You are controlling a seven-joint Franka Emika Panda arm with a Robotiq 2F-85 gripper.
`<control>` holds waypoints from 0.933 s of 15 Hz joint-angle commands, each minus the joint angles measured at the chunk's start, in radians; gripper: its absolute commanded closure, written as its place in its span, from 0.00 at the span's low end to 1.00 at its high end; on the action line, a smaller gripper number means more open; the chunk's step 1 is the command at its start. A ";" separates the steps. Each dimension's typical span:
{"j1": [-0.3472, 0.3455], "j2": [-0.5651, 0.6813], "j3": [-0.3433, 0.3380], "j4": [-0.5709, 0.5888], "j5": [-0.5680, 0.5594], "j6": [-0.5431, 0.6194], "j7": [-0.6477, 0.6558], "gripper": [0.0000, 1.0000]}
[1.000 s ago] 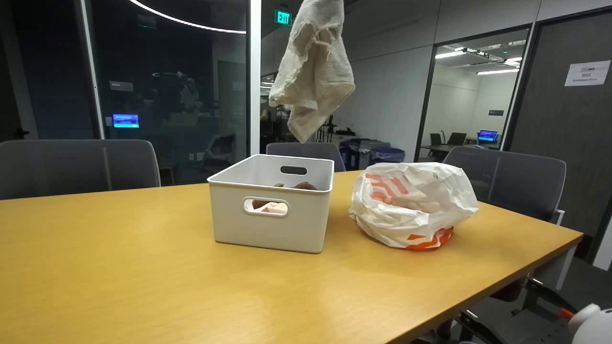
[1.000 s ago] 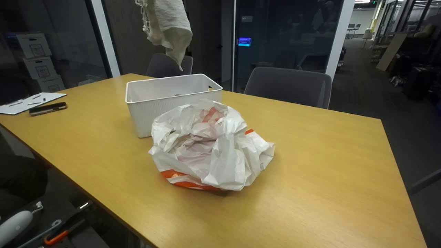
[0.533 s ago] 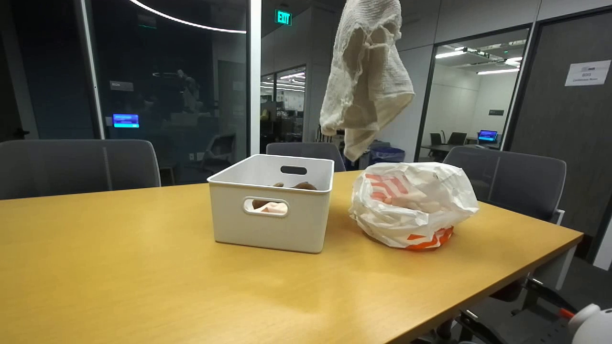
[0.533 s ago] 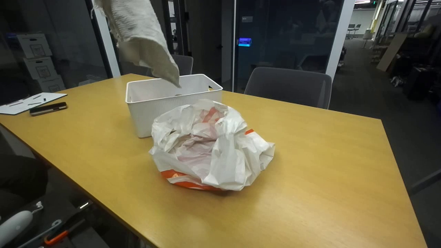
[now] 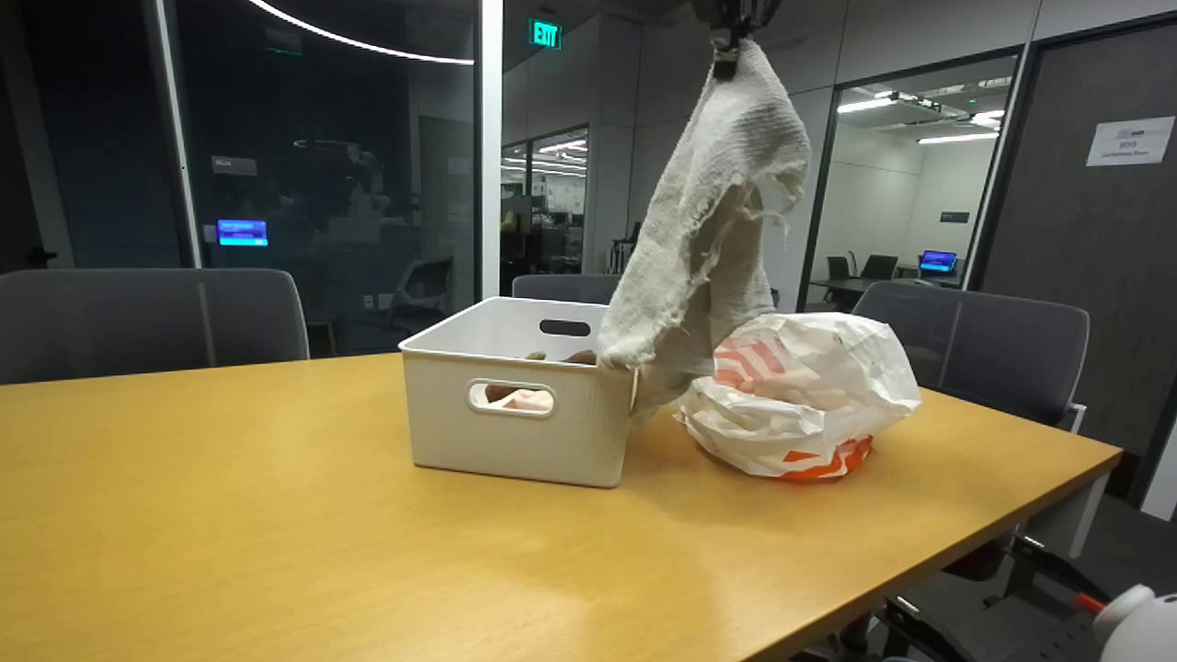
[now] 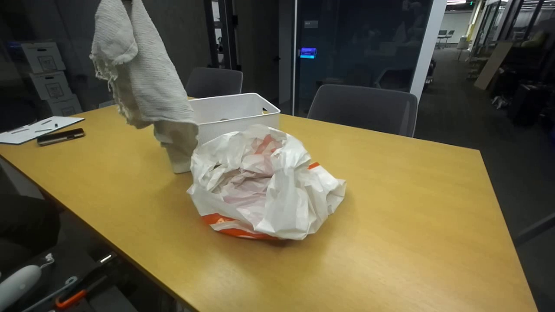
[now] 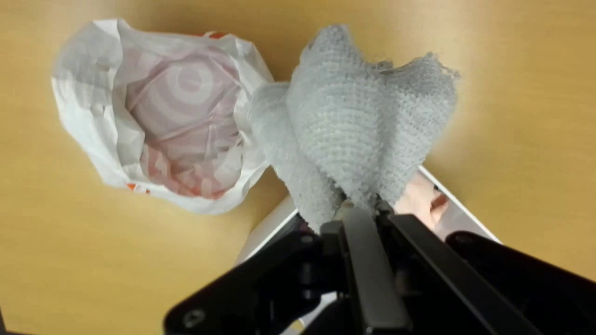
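I have the claw (image 5: pixel 725 61) pinched nearly all the way together, its tips gripping the top of a pale cloth (image 5: pixel 713 175) that dangles beneath, long axis close to upright, lower part trailing aslant. For me everything hinges on where that loose end hangs: in both exterior views it overlaps a corner of the white bin (image 5: pixel 515 446), on the flank facing the plastic bag (image 6: pixel 286 199), and in my wrist view the fabric covers that same corner while one fold overlaps the bag's rim. Whether it actually brushes bin or bag, I can't tell. The gap between those two looks narrow, so sideways room is tight there; on the bin's side away from the bag, the counter (image 5: pixel 276 515) spreads wide.
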 commanded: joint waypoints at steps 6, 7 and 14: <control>-0.016 -0.089 -0.037 -0.268 0.345 -0.023 -0.127 0.94; -0.016 -0.086 -0.039 -0.296 0.400 -0.012 -0.150 0.94; -0.022 -0.021 -0.039 -0.513 0.542 0.336 -0.362 0.94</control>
